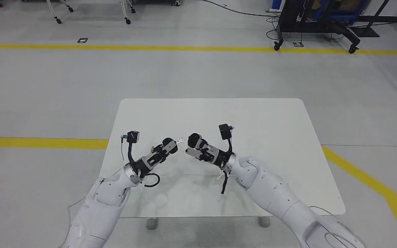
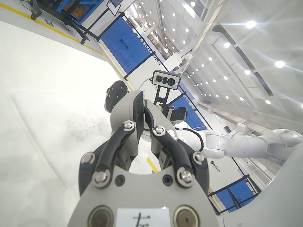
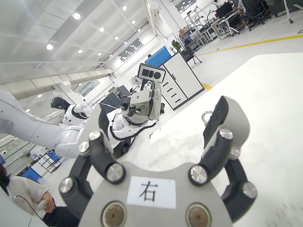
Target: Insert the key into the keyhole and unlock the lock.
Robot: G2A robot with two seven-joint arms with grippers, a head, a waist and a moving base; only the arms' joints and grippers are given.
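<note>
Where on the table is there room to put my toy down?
It's crowded near the middle, where the left gripper and right gripper nearly meet. Beyond them, the far half of the table is bare up to its far edge. So is the patch between the right arm and the right edge.

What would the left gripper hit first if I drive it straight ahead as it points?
Probably the right gripper, open and facing the left gripper almost tip to tip above the table. In the top view only a small gap separates them, though depth is unclear.
</note>
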